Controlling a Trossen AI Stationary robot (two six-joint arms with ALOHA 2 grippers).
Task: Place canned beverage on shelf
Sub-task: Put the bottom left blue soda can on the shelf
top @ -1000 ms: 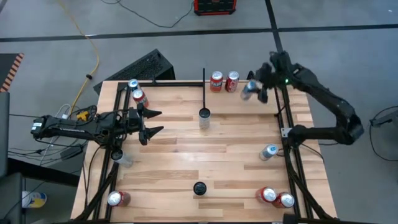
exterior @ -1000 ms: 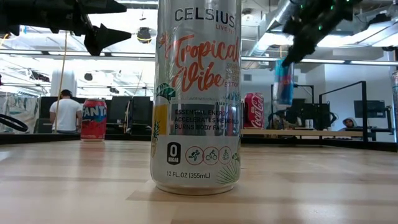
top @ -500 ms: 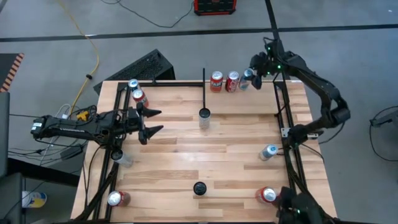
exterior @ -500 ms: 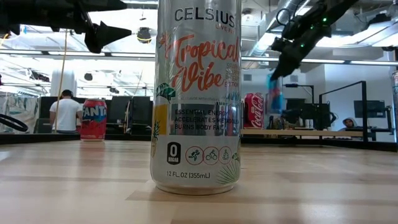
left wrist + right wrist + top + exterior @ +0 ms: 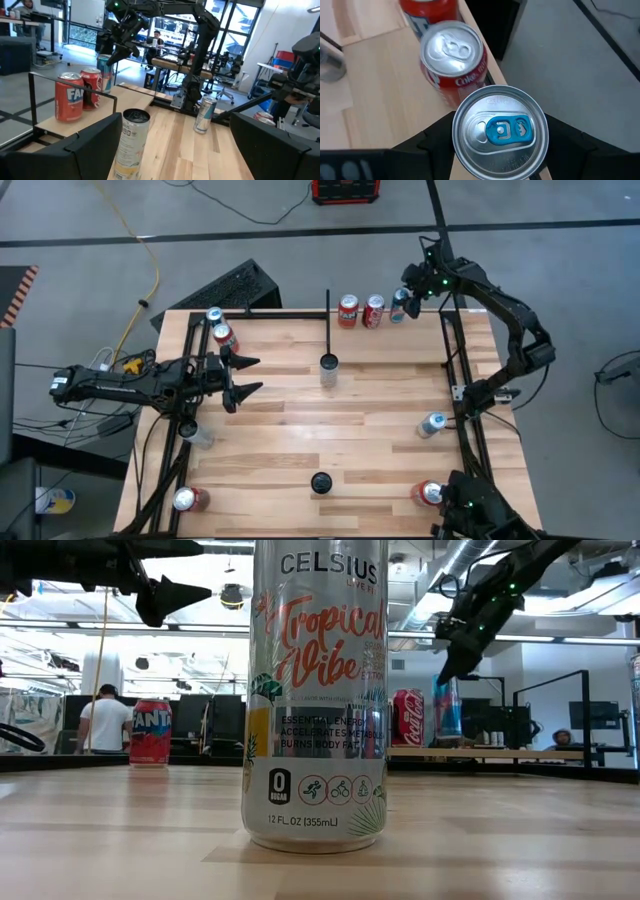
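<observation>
A silver-and-blue beverage can [image 5: 398, 308] with a blue tab [image 5: 501, 131] is in my right gripper [image 5: 408, 296], at the far right of the light wood shelf bay [image 5: 400, 340]. It is upright beside a red Coke can [image 5: 373, 311] and a Fanta can [image 5: 347, 311]. In the low view the can [image 5: 447, 707] has its base near the Coke can's base [image 5: 407, 718]. I cannot tell whether it rests on the wood. The black divider bar [image 5: 328, 315] bounds the bay's left side. My left gripper [image 5: 247, 377] is open and empty over the table's left side. My right gripper pinches the can's upper side wall [image 5: 460, 150] between its two fingers [image 5: 432, 142], one on each side just under the rim. The fingers come from above, pointing down. The can is upright below them, close beside the Coke can [image 5: 454, 56].
A tall Celsius can [image 5: 328, 368] stands mid-table. Another can [image 5: 320, 482] stands at the near edge. More cans stand at the right [image 5: 432, 424], near right [image 5: 430, 493], near left [image 5: 187, 499] and far left [image 5: 218, 327]. Black tube frames [image 5: 460, 380] run along both sides.
My right gripper has carried the can toward the table's far edge and the Coke can, and has gone down. The can was tilted and higher. It is now upright, with its base near the Coke can's.
</observation>
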